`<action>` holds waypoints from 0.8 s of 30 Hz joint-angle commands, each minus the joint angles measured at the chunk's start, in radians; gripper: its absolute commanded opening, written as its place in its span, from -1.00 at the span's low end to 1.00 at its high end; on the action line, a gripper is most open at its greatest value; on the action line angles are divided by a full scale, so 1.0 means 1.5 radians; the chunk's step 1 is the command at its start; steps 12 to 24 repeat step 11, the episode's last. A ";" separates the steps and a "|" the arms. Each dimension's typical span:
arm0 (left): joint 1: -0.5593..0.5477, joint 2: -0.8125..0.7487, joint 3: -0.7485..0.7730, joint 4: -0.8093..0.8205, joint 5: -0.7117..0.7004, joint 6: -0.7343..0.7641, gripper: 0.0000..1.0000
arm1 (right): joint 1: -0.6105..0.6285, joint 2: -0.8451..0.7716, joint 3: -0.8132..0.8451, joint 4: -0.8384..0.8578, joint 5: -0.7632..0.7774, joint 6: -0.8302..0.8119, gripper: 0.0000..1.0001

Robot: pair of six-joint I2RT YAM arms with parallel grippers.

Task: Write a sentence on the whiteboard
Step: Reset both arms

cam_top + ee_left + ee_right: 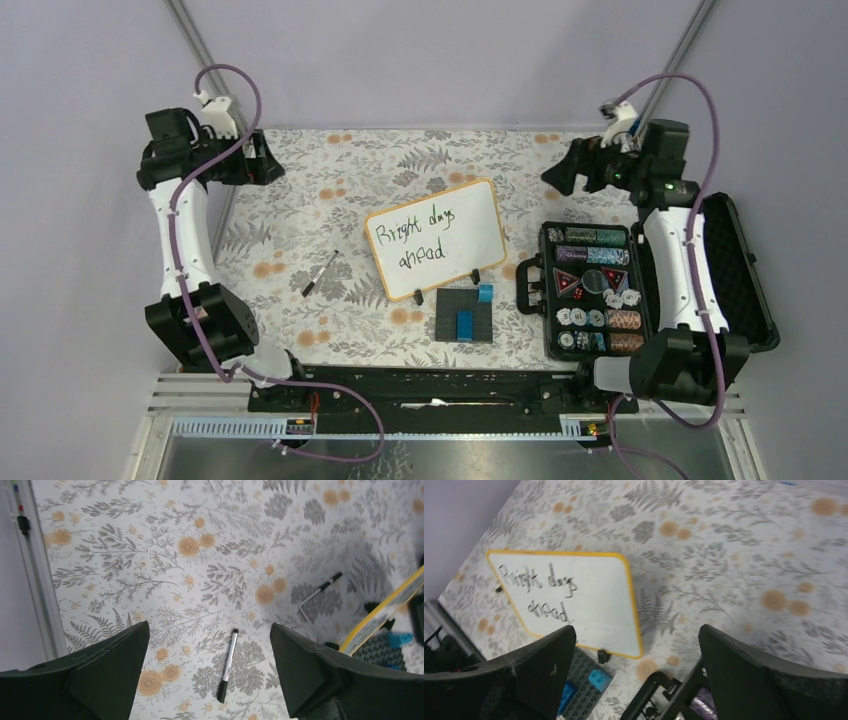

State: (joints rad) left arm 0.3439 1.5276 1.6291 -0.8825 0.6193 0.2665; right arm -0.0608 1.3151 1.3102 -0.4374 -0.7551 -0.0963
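Observation:
The whiteboard (440,238) with an orange-tan frame lies in the middle of the floral cloth; it also shows in the right wrist view (574,595) and, by its edge, in the left wrist view (385,611). The sentence (415,238) reads "Bright days ahead" in two dark lines, also in the right wrist view (540,591). A black-and-white marker (320,272) lies on the cloth left of the board, and under the left wrist (227,665). My left gripper (268,160) is open and empty at the back left. My right gripper (556,176) is open and empty at the back right.
A dark grey brick plate (465,317) with blue bricks (466,322) lies just in front of the board. An open black case of poker chips (592,292) stands at the right, its lid (745,270) lying further right. A frame rail (35,570) runs along the left edge.

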 commanded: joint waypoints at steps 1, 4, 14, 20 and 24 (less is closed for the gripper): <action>0.022 -0.027 0.008 0.059 0.016 -0.085 0.98 | -0.086 0.016 0.048 -0.012 -0.027 0.013 0.99; 0.023 -0.039 -0.011 0.085 -0.001 -0.096 0.98 | -0.119 0.029 0.063 -0.011 -0.021 0.012 0.99; 0.024 -0.065 -0.041 0.123 -0.013 -0.109 0.98 | -0.137 0.039 0.075 -0.003 -0.020 0.012 0.99; 0.024 -0.065 -0.041 0.123 -0.013 -0.109 0.98 | -0.137 0.039 0.075 -0.003 -0.020 0.012 0.99; 0.024 -0.065 -0.041 0.123 -0.013 -0.109 0.98 | -0.137 0.039 0.075 -0.003 -0.020 0.012 0.99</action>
